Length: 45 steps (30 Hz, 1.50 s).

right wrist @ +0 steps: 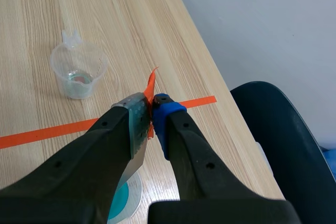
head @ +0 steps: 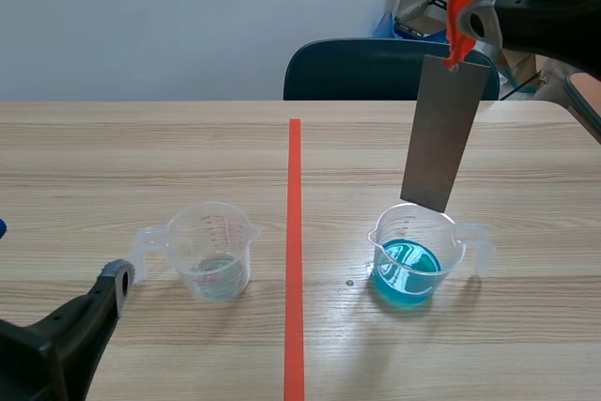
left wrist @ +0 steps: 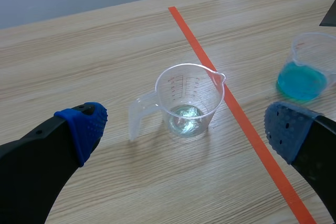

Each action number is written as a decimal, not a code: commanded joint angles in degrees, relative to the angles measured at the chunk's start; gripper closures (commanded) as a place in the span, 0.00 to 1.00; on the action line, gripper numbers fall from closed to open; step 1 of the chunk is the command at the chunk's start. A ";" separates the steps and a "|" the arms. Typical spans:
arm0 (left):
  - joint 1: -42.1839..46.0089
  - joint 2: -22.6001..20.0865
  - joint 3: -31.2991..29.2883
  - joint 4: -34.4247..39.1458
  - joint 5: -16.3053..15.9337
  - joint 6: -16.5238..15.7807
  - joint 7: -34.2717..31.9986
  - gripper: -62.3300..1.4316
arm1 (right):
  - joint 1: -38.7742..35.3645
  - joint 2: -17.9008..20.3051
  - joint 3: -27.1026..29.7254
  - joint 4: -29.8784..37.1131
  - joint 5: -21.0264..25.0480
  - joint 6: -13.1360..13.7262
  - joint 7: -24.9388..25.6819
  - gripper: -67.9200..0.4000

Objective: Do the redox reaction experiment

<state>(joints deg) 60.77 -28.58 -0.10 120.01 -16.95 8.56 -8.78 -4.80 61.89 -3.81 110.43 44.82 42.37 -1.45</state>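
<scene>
The right gripper (head: 464, 22) is closed on an orange tab at the upper end of a grey metal strip (head: 439, 133). It pinches the tab (head: 458, 5) itself, above the strip. The strip hangs a little tilted. Its lower edge is just above the back rim of the beaker of blue liquid (head: 392, 228), and it seems not to touch the liquid yet.

In my judgement the next step is to lower the strip into the blue liquid (head: 406, 271), and here is the risk. The grip is only at the very top, so the long strip can swing or slip. If it goes down tilted, its corner may hit the rim, not the opening. The plastic beaker looks light, so such a push could tip it and spill the liquid over the table (head: 141, 157).

Well to the side of the blue beaker, across the orange-red tape line (head: 295, 232), stands a second clear beaker (head: 199, 232). It holds only a little clear liquid (left wrist: 184, 120) at its bottom. The left gripper (left wrist: 185, 128) waits just beside this beaker, far from the blue one, with fingers wide apart and nothing between them.
</scene>
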 commanded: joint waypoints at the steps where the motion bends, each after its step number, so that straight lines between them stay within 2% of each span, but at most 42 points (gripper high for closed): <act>1: 0.00 0.13 -0.02 0.79 0.04 -0.15 -0.83 0.00 | 0.68 0.35 0.81 0.52 0.44 0.35 0.85 0.98; 41: 0.00 0.13 -0.02 0.79 0.07 -0.15 -0.81 0.00 | 0.74 0.33 0.81 0.52 0.44 0.35 0.13 0.98; 45: 0.00 0.13 -0.02 0.79 0.07 -0.15 -0.81 0.00 | 1.81 -1.49 0.79 0.52 0.44 0.35 -1.51 0.98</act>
<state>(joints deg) 60.77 -28.58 -0.10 120.01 -16.95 8.56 -8.78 -4.54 61.25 -3.81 110.43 44.84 42.37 -2.94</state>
